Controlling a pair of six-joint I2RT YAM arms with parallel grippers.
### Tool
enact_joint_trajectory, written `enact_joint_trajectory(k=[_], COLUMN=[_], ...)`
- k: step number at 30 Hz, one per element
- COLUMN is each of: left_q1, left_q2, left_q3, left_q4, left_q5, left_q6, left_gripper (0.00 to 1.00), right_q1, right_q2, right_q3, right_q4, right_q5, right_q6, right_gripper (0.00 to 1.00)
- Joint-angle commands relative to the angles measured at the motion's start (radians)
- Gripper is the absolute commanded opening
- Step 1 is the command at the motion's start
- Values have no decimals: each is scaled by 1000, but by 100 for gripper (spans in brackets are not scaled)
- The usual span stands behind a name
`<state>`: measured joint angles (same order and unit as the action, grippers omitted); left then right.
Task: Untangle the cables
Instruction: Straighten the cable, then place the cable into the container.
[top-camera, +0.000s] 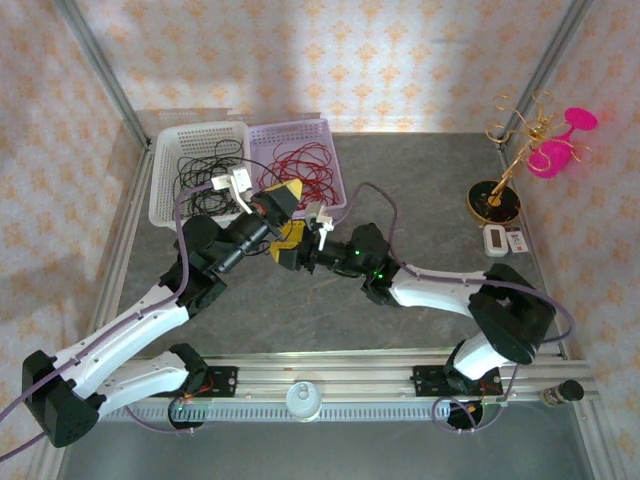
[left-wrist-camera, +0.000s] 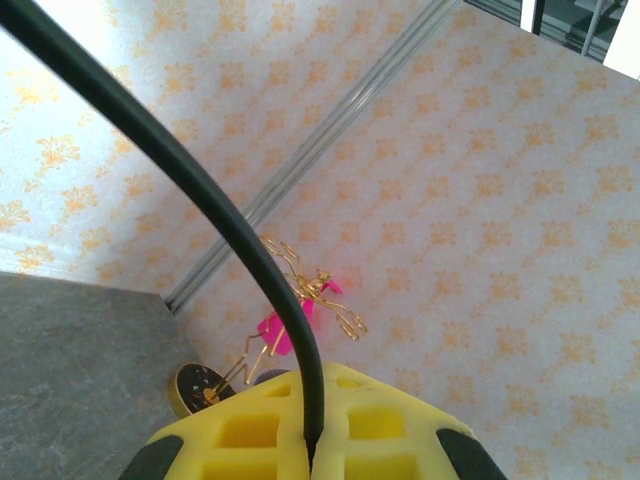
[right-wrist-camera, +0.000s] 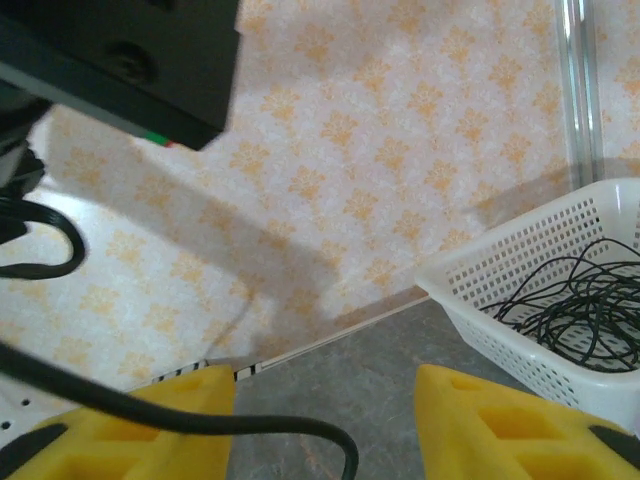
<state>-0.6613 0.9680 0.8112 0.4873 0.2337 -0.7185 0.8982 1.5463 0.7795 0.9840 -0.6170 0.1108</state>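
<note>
A black cable (left-wrist-camera: 200, 190) is pinched between the closed fingers of the left gripper (left-wrist-camera: 311, 425), from which it arcs upward. The right gripper (right-wrist-camera: 325, 430) is closing, its fingers (right-wrist-camera: 500, 425) still apart. A black strand (right-wrist-camera: 260, 425) is seen lying across one finger and curling into the gap, ungripped. Both grippers are seen close together toward the table's (top-camera: 430, 190) far left corner, just beside two baskets. Black cables (top-camera: 205, 165) are heaped in the white basket (top-camera: 165, 170), red cables (top-camera: 305, 160) in the lilac basket (top-camera: 300, 127).
</note>
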Motion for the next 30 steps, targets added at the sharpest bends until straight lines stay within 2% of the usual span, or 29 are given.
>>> enact_joint_trajectory(k=[1, 7, 12, 15, 17, 18, 20, 21, 26, 30], left_q1=[-4, -4, 6, 52, 105, 140, 213, 249, 417, 566], left_q2=[-15, -20, -11, 6, 8, 8, 10, 17, 83, 151], left_q3=[37, 61, 131, 174, 177, 177, 179, 190, 231, 235], left_q4=[35, 9, -112, -203, -224, -232, -248, -268, -342, -314], left_q5=[-26, -61, -152, -207, -223, -220, -208, -208, -213, -122], left_q6=[-15, 16, 125, 191, 204, 208, 236, 263, 368, 363], left_gripper=[0, 0, 0, 0, 0, 0, 0, 0, 0, 0], right_q1=[7, 5, 5, 5, 7, 7, 7, 7, 7, 7], right_q2=[74, 157, 164, 147, 131, 121, 99, 84, 11, -56], right_q3=[35, 47, 21, 1, -7, -11, -19, -21, 11, 72], right_q4=[110, 174, 140, 80, 29, 4, -55, -99, -373, -613], right_q5=[19, 57, 87, 89, 87, 92, 109, 121, 202, 327], right_q6=[2, 59, 76, 83, 88, 89, 89, 85, 81, 85], right_gripper=[45, 16, 7, 5, 8, 15, 35, 41, 46, 47])
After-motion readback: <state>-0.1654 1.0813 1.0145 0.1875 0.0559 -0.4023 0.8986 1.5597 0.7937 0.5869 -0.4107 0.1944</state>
